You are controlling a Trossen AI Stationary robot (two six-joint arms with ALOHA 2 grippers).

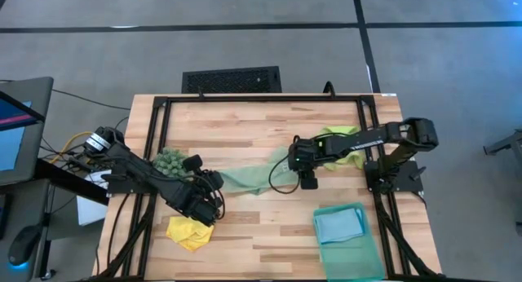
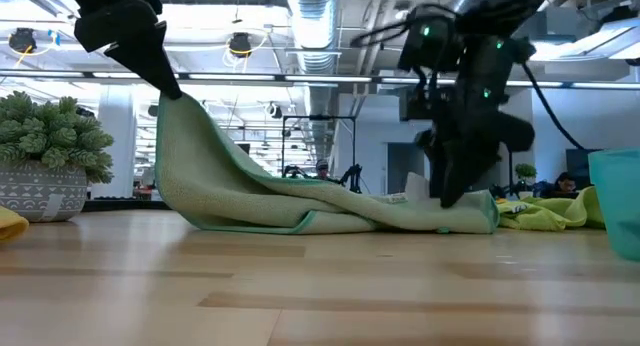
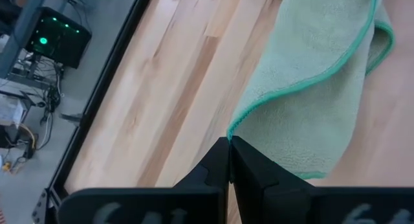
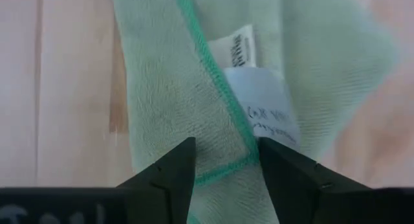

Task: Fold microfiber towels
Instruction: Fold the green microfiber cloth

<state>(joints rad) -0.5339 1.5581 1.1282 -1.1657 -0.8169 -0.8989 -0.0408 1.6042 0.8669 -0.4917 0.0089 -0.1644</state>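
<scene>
Left gripper (image 3: 229,153) clamps sage towel (image 1: 249,178) corner, raised. Right gripper (image 4: 225,164), fingers apart, over label end; bare table (image 1: 269,229) in front.

sage green towel (image 4: 259,75) with white label (image 4: 262,104), parted fingers (image 4: 171,175) above

The desk (image 1: 261,127) is pale butcher-block wood in a black metal frame, sitting on a grey floor (image 1: 449,70) with dark lines running across it; a black vent grille (image 1: 232,79) sits in the floor right behind the desk; off to the left there's a monitor (image 1: 15,123) glowing blue, plus a mouse (image 1: 21,245) and a tangle of cables (image 1: 69,147); from desk height the room is a big open office, exposed silver ducting (image 2: 315,26) overhead, round lamps (image 2: 238,44) hanging, rows of bright ceiling lights.
</scene>
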